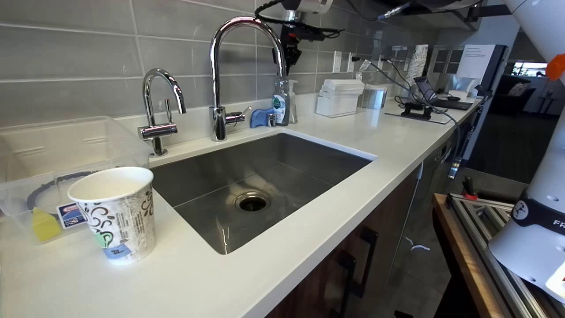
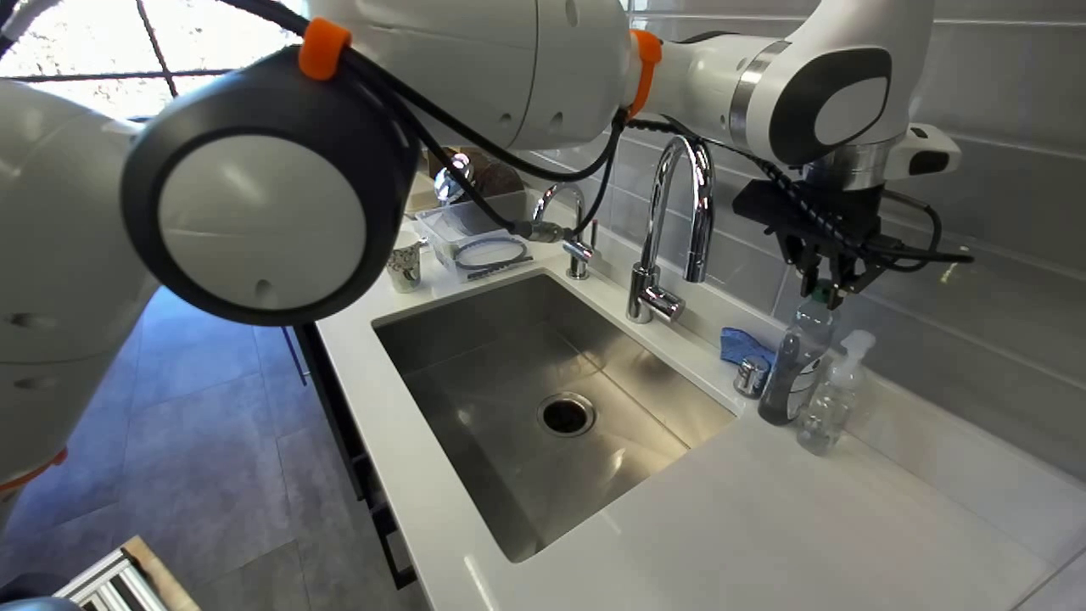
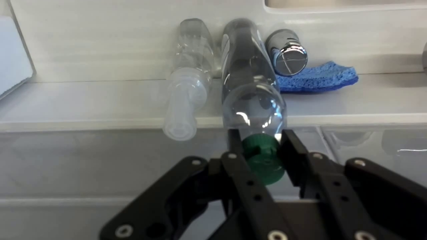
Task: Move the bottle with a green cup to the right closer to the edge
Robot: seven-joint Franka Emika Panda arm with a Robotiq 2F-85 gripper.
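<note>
The bottle with a green cup, see-through with a dark green cap, stands upright on the countertop behind the sink's corner. It shows in both exterior views (image 1: 280,104) (image 2: 793,365) and from above in the wrist view (image 3: 255,103). My gripper (image 2: 823,293) is over its top, with one finger on each side of the green cap. In the wrist view the fingers (image 3: 262,146) lie close against the cap and look shut on it. The gripper also shows behind the tall faucet in an exterior view (image 1: 289,66). The counter's front edge (image 1: 353,219) runs along the sink's near side.
A clear pump bottle (image 2: 830,407) stands right beside the bottle. A blue sponge (image 3: 317,78) and a chrome knob (image 3: 288,55) are on its other side. The tall faucet (image 1: 216,79), sink (image 1: 282,190), white box (image 1: 337,99) and patterned paper cup (image 1: 119,221) stand around.
</note>
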